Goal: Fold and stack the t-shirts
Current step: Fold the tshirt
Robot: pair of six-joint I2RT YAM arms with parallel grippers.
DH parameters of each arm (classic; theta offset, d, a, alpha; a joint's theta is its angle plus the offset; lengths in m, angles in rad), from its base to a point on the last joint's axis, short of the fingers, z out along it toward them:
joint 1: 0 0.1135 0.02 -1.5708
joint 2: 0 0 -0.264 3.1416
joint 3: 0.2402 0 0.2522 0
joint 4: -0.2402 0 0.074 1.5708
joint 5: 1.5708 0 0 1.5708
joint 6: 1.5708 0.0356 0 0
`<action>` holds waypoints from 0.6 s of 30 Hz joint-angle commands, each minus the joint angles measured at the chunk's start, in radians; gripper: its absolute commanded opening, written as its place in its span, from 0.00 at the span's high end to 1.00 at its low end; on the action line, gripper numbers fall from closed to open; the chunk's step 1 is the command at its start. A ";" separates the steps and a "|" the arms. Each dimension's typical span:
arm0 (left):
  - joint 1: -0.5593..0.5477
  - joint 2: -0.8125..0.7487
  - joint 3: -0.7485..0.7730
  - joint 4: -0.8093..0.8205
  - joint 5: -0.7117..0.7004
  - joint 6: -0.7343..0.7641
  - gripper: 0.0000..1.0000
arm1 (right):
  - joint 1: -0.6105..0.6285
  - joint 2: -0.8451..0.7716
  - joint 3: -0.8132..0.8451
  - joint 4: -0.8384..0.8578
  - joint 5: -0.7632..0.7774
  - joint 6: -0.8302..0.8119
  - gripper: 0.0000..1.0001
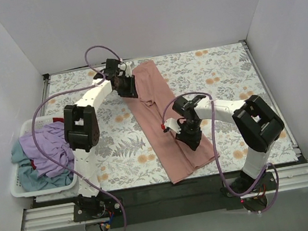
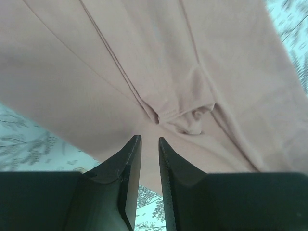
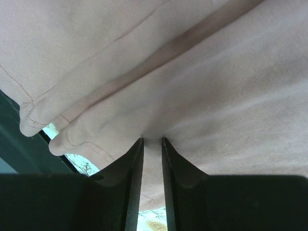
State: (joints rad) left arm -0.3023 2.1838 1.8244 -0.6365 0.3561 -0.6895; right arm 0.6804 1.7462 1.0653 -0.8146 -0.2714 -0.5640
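The salmon-pink t-shirt (image 1: 163, 120) lies folded into a long narrow strip, running diagonally from the far middle of the table to the near edge. My left gripper (image 1: 128, 86) is at the strip's far left edge; in the left wrist view its jaws (image 2: 149, 139) stand nearly together above the pink cloth (image 2: 144, 62), near a folded sleeve. My right gripper (image 1: 189, 136) is on the strip's lower part; its fingers (image 3: 152, 140) rest slightly open on the cloth (image 3: 192, 72), which puckers at the tips. Lavender-purple (image 1: 47, 147) and teal-blue (image 1: 32, 179) shirts lie bundled in the basket.
A white plastic basket (image 1: 19, 186) sits off the table's left edge beside the left arm. The table has a floral cover (image 1: 217, 70). White walls close in the back and both sides. A dark rail (image 1: 172, 192) runs along the near edge.
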 commanded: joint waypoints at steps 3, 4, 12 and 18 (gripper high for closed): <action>-0.021 0.066 -0.020 -0.084 -0.006 -0.012 0.81 | 0.042 0.042 -0.074 0.051 -0.066 0.006 0.71; -0.029 0.080 -0.016 -0.094 -0.012 -0.007 0.82 | 0.071 0.045 -0.082 0.055 -0.078 0.012 0.72; -0.063 0.275 0.162 -0.094 0.012 0.018 0.85 | 0.192 0.087 -0.030 0.078 -0.227 0.101 0.71; -0.061 0.254 0.300 -0.088 0.069 0.027 0.77 | 0.142 0.007 0.114 -0.003 -0.342 0.069 0.65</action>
State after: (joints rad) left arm -0.3576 2.4592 2.1033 -0.7597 0.4202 -0.6876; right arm 0.8486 1.7878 1.1042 -0.7883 -0.5026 -0.4786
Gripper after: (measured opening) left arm 0.213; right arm 0.344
